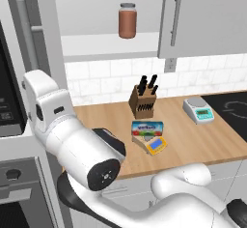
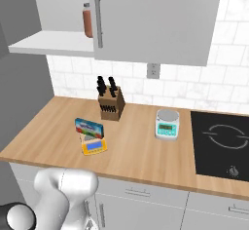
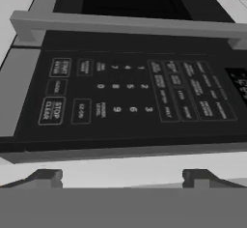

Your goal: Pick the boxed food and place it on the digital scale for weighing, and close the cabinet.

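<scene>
Left base view: the boxed food (image 1: 147, 128) rests on the digital scale (image 1: 155, 145) near the middle of the wooden tabletop (image 1: 202, 140), just in front of the knife block (image 1: 144, 101). The cabinet (image 1: 202, 17) above stands open, a brown jar (image 1: 127, 21) on its white shelf.

Right base view: the carton leans on the scale's plate, left of the white scale (image 2: 167, 124); the cabinet door hangs open overhead.

Hand view: the gripper (image 3: 123, 176), its tips spread wide and holding nothing, faces a microwave keypad (image 3: 130, 92), well apart from the carton.
</scene>
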Robot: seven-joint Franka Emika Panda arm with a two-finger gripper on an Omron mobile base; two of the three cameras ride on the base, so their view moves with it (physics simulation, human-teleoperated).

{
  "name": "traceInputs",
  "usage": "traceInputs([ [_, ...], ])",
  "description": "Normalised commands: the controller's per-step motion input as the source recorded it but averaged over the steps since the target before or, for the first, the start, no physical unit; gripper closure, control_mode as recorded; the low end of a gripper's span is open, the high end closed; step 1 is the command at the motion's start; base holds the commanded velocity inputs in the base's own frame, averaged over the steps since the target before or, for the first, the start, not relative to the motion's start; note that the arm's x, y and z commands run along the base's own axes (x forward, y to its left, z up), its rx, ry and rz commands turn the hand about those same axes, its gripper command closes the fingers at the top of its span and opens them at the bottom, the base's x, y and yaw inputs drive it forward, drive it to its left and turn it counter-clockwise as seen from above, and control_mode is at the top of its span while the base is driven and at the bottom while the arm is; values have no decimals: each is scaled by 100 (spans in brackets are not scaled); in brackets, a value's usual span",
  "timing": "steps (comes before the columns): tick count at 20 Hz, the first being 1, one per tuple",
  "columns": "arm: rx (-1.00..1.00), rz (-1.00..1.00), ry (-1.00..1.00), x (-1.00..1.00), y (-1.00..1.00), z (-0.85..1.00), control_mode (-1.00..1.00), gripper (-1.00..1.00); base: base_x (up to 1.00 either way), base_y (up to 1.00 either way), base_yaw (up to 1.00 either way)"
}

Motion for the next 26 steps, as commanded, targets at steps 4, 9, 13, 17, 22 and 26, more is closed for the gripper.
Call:
traceInputs([
  [4, 1, 1, 0, 5, -14, 0, -100, -100, 0, 0, 0],
  [9, 0, 0, 4, 27, -12, 0, -100, -100, 0, 0, 0],
  [13, 0, 0, 17, 99, -54, 0, -100, -100, 0, 0, 0],
  [17, 1, -2, 19, 92, -91, 0, -100, -100, 0, 0, 0],
  [22, 5, -7, 14, 64, -100, 0, -100, -100, 0, 0, 0],
  [26, 6, -9, 15, 99, -100, 0, -100, -100, 0, 0, 0],
])
